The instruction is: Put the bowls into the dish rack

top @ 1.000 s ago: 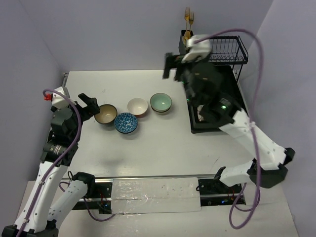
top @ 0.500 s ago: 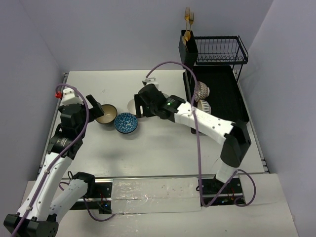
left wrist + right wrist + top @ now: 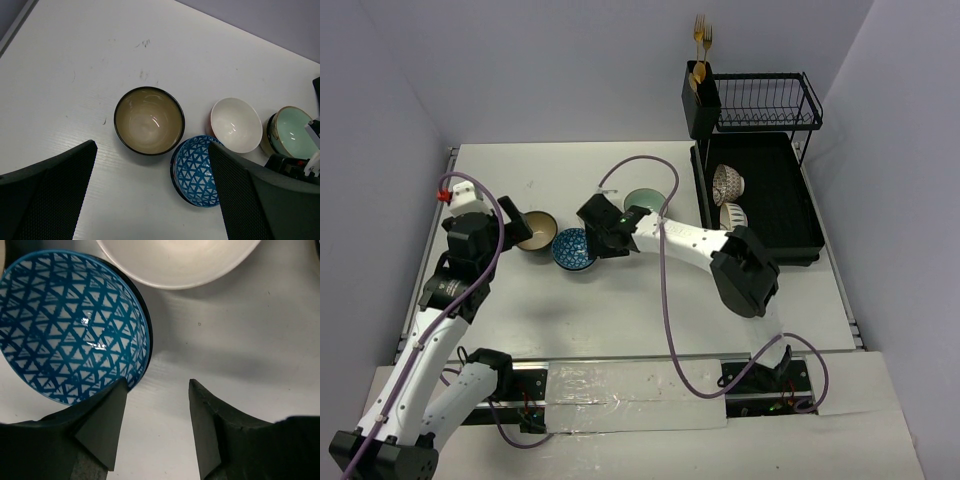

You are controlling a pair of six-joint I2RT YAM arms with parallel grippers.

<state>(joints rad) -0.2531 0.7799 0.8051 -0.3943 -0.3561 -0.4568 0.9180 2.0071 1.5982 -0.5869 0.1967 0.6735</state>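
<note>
Bowls sit in a cluster on the table: tan dark-rimmed (image 3: 535, 230) (image 3: 149, 120), blue patterned (image 3: 574, 248) (image 3: 195, 170) (image 3: 70, 325), white with red outside (image 3: 236, 125) (image 3: 180, 260) and mint green (image 3: 645, 200) (image 3: 292, 132) stacked on another bowl. A brown-white patterned bowl (image 3: 727, 183) and a second pale bowl (image 3: 733, 215) stand in the black dish rack (image 3: 780, 190). My left gripper (image 3: 510, 220) (image 3: 152, 150) is open and empty, above and just left of the tan bowl. My right gripper (image 3: 602, 232) (image 3: 157, 390) is open and low over the table, its left finger (image 3: 100, 425) at the blue bowl's rim.
A black cutlery holder (image 3: 701, 88) with gold forks stands at the rack's far left corner. A wire shelf (image 3: 765, 100) rises at the back of the rack. The right arm stretches across the table from the rack side to the bowls.
My right arm has swung from over the rack down and left to the bowls, and now sits beside the blue bowl. My left gripper has shifted slightly near the tan bowl.
</note>
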